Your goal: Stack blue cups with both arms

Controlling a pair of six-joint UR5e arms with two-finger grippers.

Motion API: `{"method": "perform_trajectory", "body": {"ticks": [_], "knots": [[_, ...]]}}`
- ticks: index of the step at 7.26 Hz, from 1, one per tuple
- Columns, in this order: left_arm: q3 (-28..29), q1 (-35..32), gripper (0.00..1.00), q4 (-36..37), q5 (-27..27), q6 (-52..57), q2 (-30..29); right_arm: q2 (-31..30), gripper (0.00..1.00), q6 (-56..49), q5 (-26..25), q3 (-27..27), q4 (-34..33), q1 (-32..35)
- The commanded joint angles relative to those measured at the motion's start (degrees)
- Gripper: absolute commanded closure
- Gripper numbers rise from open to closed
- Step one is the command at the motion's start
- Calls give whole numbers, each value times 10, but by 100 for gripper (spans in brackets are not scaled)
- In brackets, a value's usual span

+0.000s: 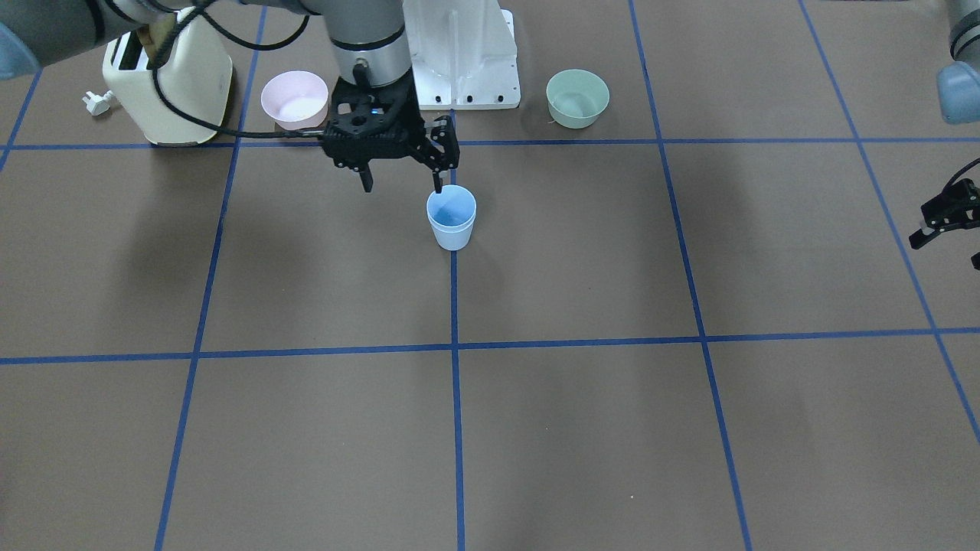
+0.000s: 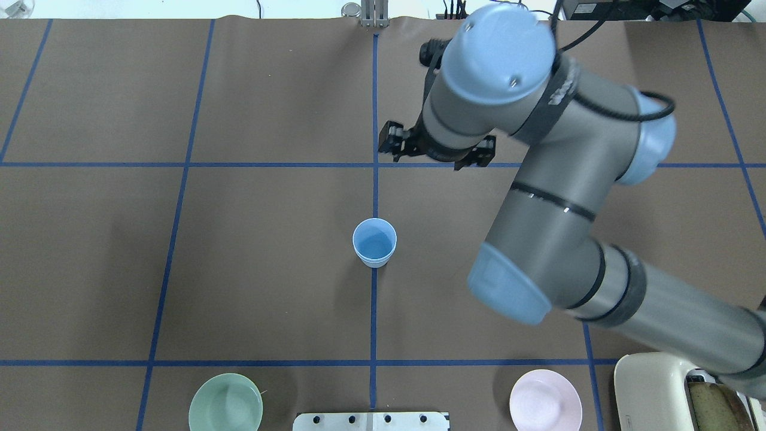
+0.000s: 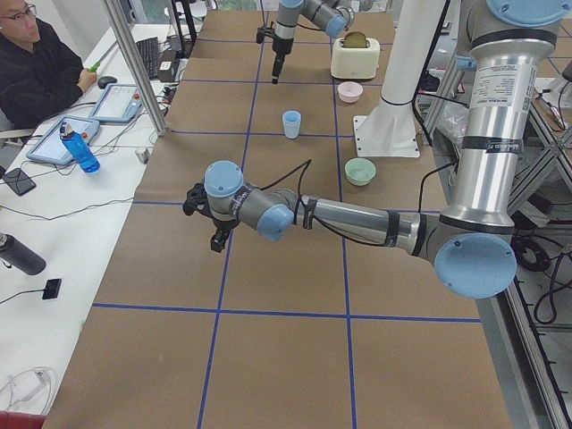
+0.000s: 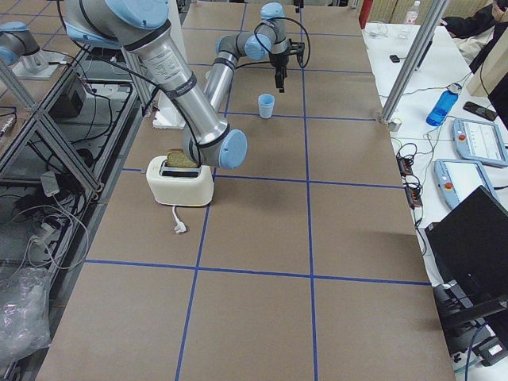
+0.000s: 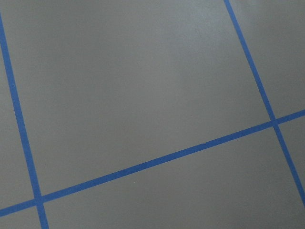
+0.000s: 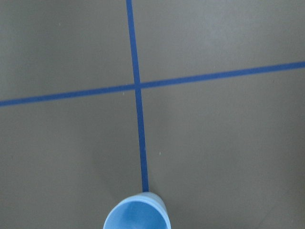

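One pale-blue cup shape (image 1: 452,218) stands upright on the centre blue line. In the overhead view (image 2: 374,242) a second rim line shows just under its top rim, so the two cups look nested; no separate second cup is in view. My right gripper (image 1: 403,186) is open and empty. It hovers above the cup and a little toward the pink bowl's side, with both fingertips well clear of the rim. The right wrist view shows the cup's rim (image 6: 137,214) at its bottom edge. My left gripper (image 1: 945,229) is open and empty, far off at the table's side.
A pink bowl (image 1: 295,98) and a pale green bowl (image 1: 578,98) sit either side of the white base stand (image 1: 463,53). A cream toaster (image 1: 172,84) with its plug (image 1: 98,102) stands beyond the pink bowl. An operator (image 3: 36,63) sits at the side desk.
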Motion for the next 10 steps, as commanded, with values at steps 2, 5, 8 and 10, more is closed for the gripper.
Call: {"method": "perform_trajectory", "body": {"ticks": [2,5,8,10], "knots": [[2,-18,2,-20,-9,1,7,-97,0,-243,85,3,18,171],[4,-51,2,-19,-39,19,7,-232,0,-446,215,-47,109,341],[7,-60,2,-17,-46,46,7,-288,0,-602,247,-97,110,445],[17,-60,2,-18,-40,47,4,-306,0,-616,248,-118,112,457]]}}
